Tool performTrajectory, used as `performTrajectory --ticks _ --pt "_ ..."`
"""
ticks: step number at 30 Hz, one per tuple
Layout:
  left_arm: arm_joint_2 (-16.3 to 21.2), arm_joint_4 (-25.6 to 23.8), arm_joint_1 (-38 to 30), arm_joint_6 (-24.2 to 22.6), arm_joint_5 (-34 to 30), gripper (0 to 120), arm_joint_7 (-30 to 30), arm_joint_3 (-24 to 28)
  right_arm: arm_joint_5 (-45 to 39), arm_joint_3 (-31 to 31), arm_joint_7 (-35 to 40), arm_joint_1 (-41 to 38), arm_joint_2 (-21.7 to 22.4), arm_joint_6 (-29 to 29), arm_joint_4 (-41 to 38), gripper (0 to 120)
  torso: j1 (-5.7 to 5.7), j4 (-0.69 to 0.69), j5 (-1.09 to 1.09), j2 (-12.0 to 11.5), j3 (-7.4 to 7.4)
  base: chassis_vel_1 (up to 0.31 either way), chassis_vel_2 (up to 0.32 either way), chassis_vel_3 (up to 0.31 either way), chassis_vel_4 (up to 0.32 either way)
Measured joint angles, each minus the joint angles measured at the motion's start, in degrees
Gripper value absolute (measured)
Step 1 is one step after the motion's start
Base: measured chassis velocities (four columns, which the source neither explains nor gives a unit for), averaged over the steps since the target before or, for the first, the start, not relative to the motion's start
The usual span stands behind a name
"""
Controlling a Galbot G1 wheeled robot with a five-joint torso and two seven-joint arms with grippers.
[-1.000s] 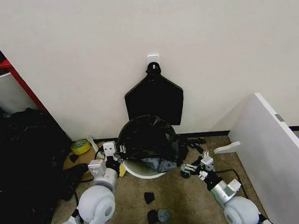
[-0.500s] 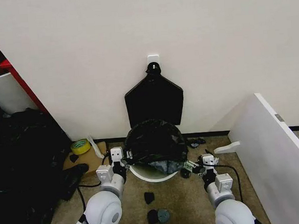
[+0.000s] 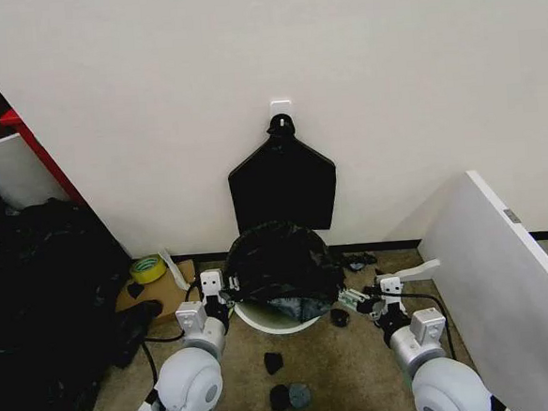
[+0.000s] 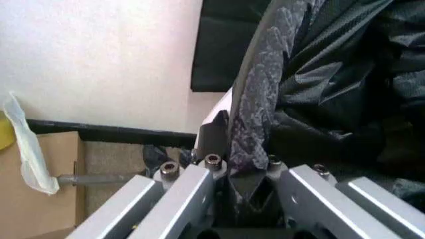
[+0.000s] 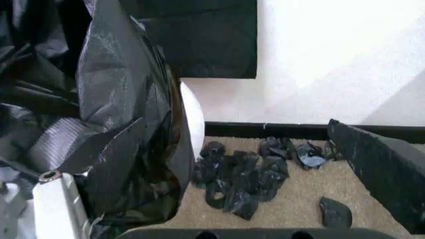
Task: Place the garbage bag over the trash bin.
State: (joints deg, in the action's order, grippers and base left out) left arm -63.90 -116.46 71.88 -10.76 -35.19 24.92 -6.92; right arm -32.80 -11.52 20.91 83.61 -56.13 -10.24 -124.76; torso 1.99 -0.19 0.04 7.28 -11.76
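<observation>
The garbage bag (image 3: 283, 261) sits bunched over the mouth of the trash bin (image 3: 273, 320), which stands on the carpet against the wall, its white rim showing below the black plastic on the near side. Your left gripper (image 3: 220, 291) is at the bin's left edge; in the left wrist view its fingers are pinched together on a fold of the bag (image 4: 265, 99), the film running up from between them beside the bin's rim (image 4: 222, 107). Your right gripper (image 3: 356, 301) is just off the bin's right side, wide open and holding nothing; in the right wrist view the bag (image 5: 126, 114) drapes down over the bin's white wall (image 5: 192, 117). Directly behind the bin a flat fan-shaped bundle of black bags (image 3: 283, 181) hangs from a wall hook (image 3: 280, 108). Small black lumps (image 3: 289, 394) lie on the carpet in front of you, a roll of yellow tape (image 3: 148, 268) sits to the left, and a white board (image 3: 505, 283) leans on the right.
</observation>
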Motion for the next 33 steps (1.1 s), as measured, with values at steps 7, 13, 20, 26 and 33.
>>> performTrajectory --ticks 7,13,20,26,33 --pt "0.16 0.23 0.01 0.53 -0.23 0 -0.03 -0.70 5.08 0.33 -9.99 3.57 -0.35 9.23 -2.67 100 0.00 0.00 0.01 0.00 0.00 0.000 0.000 0.000 0.000" --pt "-0.31 -1.01 0.01 0.31 -2.36 0 0.15 -0.67 10.68 0.90 -22.16 7.43 1.01 15.47 -3.46 100 0.00 0.00 0.01 0.00 0.00 0.000 0.000 0.000 0.000" --pt "-0.63 -2.43 -0.20 -1.24 -5.70 0 0.64 -1.12 18.98 1.54 -22.86 9.49 1.95 14.80 -2.88 100 0.00 0.00 0.00 0.00 0.00 0.000 0.000 0.000 0.000" --pt "-0.62 -4.03 0.33 -2.29 -6.13 0 1.07 -0.94 23.43 2.70 -19.58 9.02 0.85 12.03 -2.47 100 0.00 0.00 0.00 0.00 0.00 0.000 0.000 0.000 0.000" --pt "-1.11 -4.34 0.55 -2.72 -6.16 0 1.19 -0.48 30.74 2.98 -17.79 7.90 0.12 11.28 -1.07 90 0.00 0.00 0.00 0.00 0.00 0.000 0.000 0.000 0.000"
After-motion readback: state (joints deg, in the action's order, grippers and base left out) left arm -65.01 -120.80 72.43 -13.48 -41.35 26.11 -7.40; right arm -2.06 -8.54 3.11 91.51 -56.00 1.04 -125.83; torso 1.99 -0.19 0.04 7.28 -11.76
